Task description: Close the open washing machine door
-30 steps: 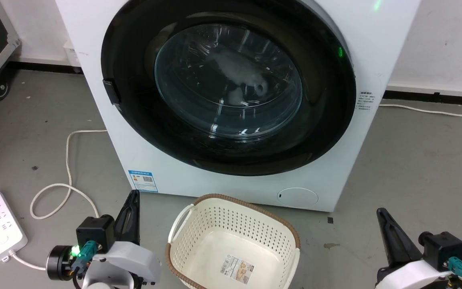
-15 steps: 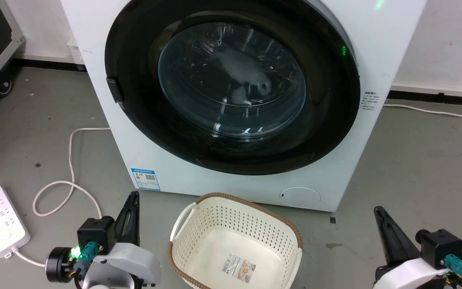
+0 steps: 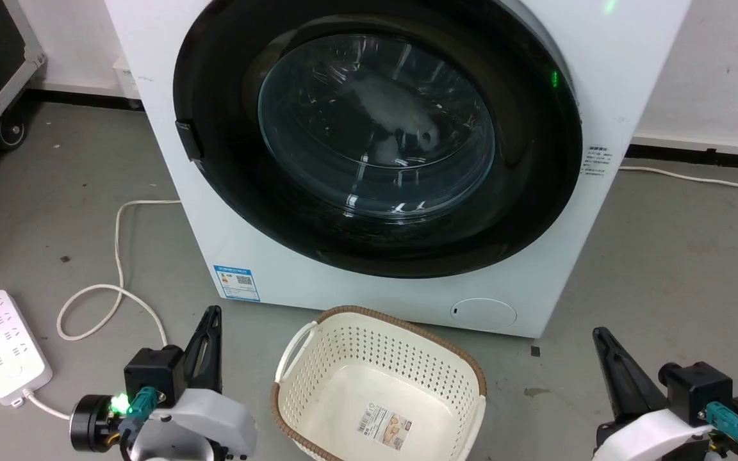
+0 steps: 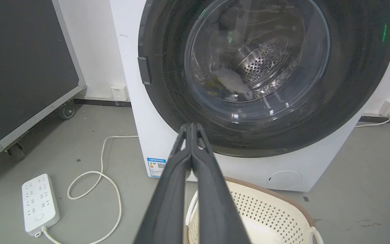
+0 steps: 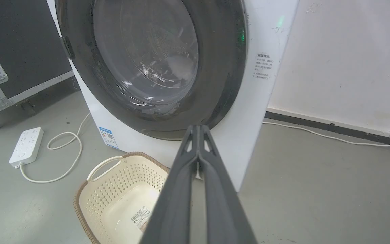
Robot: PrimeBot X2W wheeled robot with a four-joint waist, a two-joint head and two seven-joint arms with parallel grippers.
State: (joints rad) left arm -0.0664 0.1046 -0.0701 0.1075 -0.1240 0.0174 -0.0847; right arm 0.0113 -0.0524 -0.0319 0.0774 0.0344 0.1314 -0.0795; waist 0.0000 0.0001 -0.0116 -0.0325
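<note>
Left jaws and right jaws are both pressed together, empty, touching nothing. The door (image 3: 526, 166) lies flat against the machine (image 3: 266, 262); its top is cut off, and the pale shape (image 3: 398, 115) behind the glass (image 3: 318, 147) is unclear.

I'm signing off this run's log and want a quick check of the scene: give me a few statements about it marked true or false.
1. The washing machine door sits flat against the white machine front. True.
2. The left gripper grips the door's black frame. False: it is shut on nothing, low above the floor, apart from the door.
3. The basket before the machine holds laundry. False: only a label shows on its bottom.
4. The right gripper has its fingers pressed together. True.
5. A white power strip lies on the floor at the robot's left. True.
</note>
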